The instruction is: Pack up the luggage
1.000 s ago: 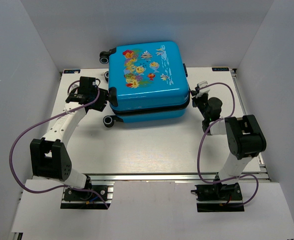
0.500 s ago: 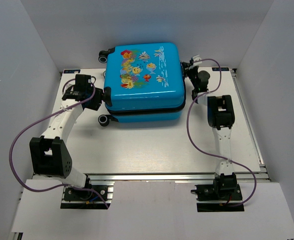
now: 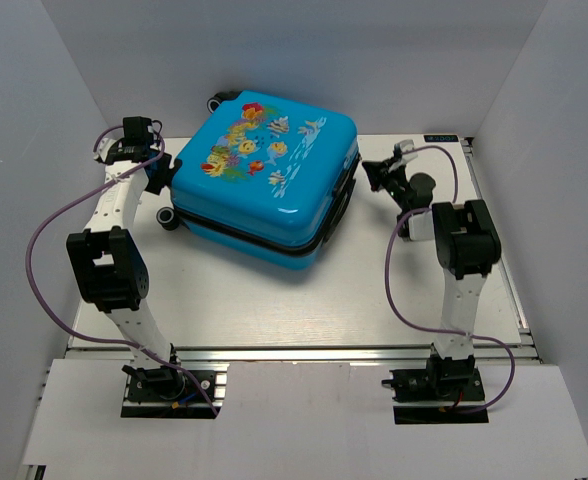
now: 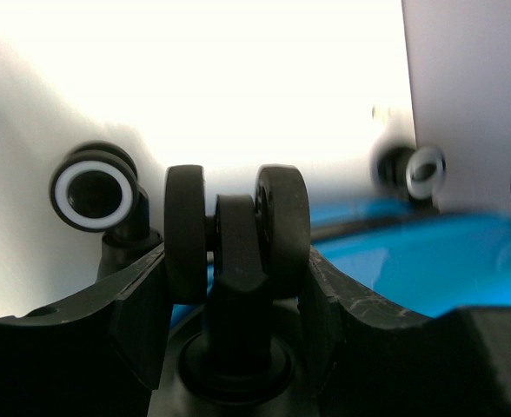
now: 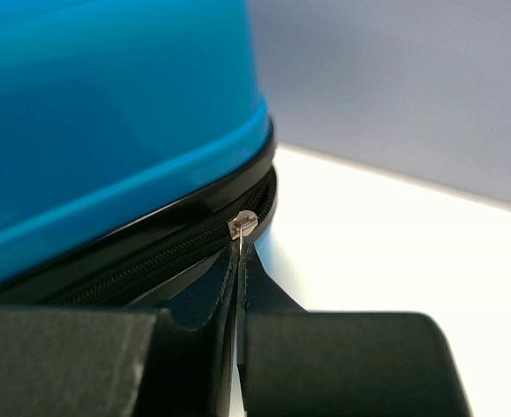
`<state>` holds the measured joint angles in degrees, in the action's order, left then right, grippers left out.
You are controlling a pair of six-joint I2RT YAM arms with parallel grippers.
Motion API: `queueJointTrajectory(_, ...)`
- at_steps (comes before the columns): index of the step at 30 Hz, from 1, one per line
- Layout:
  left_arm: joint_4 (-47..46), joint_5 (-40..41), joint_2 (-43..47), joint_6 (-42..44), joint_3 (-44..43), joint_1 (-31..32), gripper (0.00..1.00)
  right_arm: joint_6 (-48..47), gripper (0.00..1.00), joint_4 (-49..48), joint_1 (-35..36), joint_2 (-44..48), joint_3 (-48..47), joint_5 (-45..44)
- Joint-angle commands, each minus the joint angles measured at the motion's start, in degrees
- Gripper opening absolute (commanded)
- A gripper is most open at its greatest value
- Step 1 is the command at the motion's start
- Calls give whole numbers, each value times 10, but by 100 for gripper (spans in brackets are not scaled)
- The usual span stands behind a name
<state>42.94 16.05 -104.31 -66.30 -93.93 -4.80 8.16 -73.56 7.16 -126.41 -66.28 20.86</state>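
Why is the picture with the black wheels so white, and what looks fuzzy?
Left wrist view: bright light washes out everything behind the wheel, and the far wheel looks soft. Right wrist view: the luggage and the fingers are too close, so blurry; the zipper pull is sharper. Top view: even light, sharp.

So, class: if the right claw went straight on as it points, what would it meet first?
The zipper band of the suitcase, just ahead; the right claw is shut on its metal pull.
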Motion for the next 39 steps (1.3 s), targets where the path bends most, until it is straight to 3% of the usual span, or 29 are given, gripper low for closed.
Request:
queueJointTrajectory(1,68,149,-94,73,-47,-57,0,2,0,-134,14,91,110,63)
queueJointTrajectory(5,52,74,-227,143,-178,-57,0,-33,0,-132,56,167,251,58)
queueJointTrajectory(8,10,29,-274,182,-246,-51,0,-64,0,-106,80,220,293,-4)
queueJointTrajectory(14,-78,-57,-307,210,-258,-46,0,-79,0,-111,103,209,295,-290)
queueJointTrajectory(15,-89,-58,-302,212,-253,-46,0,-97,0,-117,105,198,270,-390)
queueJointTrajectory(18,-92,-45,-300,218,-251,-46,0,-127,0,-127,100,150,217,-572)
queueJointTrajectory(20,-82,-33,-301,220,-260,-46,0,-145,0,-128,96,115,159,-613)
queueJointTrajectory(22,-85,-23,-302,224,-258,-46,0,-170,0,-129,89,97,118,-565)
queueJointTrajectory(25,-78,-18,-305,225,-262,-46,0,-155,0,-138,76,67,90,-353)
queueJointTrajectory(26,-80,-17,-306,226,-262,-46,0,-149,0,-135,70,52,81,-222)
queueJointTrajectory(28,-79,-16,-310,226,-264,-46,0,-139,0,-84,63,38,32,-76)
queueJointTrajectory(30,-76,-17,-315,227,-271,-46,0,-122,0,-5,55,14,-28,140)
queueJointTrajectory(31,-79,-25,-317,227,-272,-46,0,-125,0,133,52,0,-75,215)
queueJointTrajectory(32,-85,-30,-320,227,-274,-46,0,-132,0,202,54,-35,-175,324)
queueJointTrajectory(33,-86,-37,-322,231,-274,-46,0,-151,0,279,55,-49,-211,363)
queueJointTrajectory(39,-105,-73,-338,260,-281,-28,0,-127,0,214,56,-76,-241,308)
